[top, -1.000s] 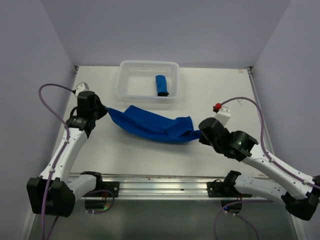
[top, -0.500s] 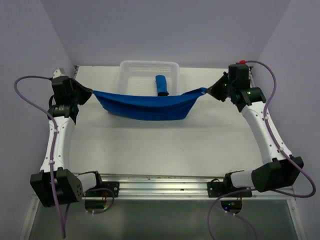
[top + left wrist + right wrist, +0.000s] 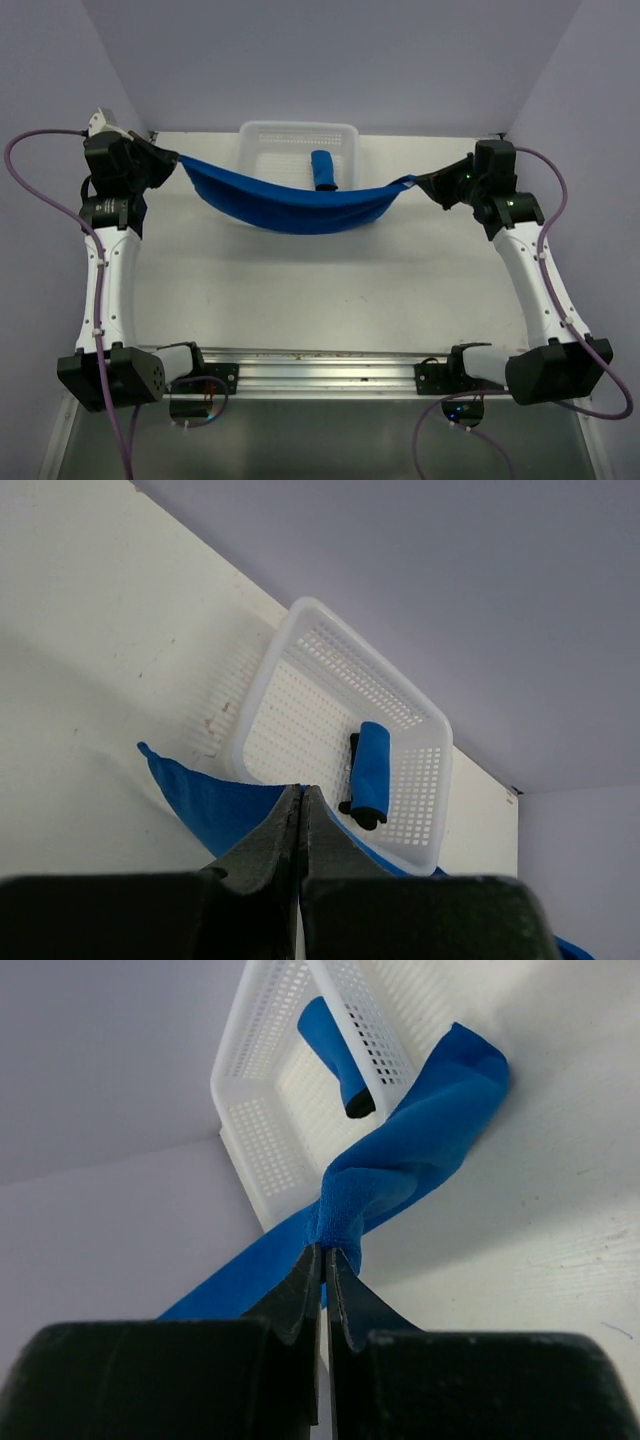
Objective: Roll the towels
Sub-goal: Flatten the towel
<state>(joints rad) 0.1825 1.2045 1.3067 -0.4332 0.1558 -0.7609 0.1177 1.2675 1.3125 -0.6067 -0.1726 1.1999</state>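
Two claws hold one blue towel up between them. The left claw (image 3: 168, 160) is pinched fully together on one end of the stretched towel (image 3: 290, 208). In its wrist view the two dark fingers (image 3: 262, 845) meet with no gap, and the blue cloth shows just past and below their tips. The right claw (image 3: 428, 185) is clamped just as tight, its tips biting a bunched, twisted knot of cloth at the other end of the same towel. From that knot the wider part runs ahead toward the basket (image 3: 275, 165), and a narrower strip trails off to the lower left of the tips.

Between the two claws the towel hangs in a shallow sag, highest at each grip and lowest about midway. There it crosses in front of the basket's near wall. Whether the lowest fold touches the table (image 3: 330, 290) I cannot tell.

The rolled towel (image 3: 322, 170), a tight blue cylinder, lies on the perforated floor of the white basket, on the side nearer the right claw. It sits beyond the sagging cloth and apart from both claws. From the left claw it shows ahead and a little right of the fingertips. From the right claw it lies straight ahead, past the knot, its dark end facing the tips.
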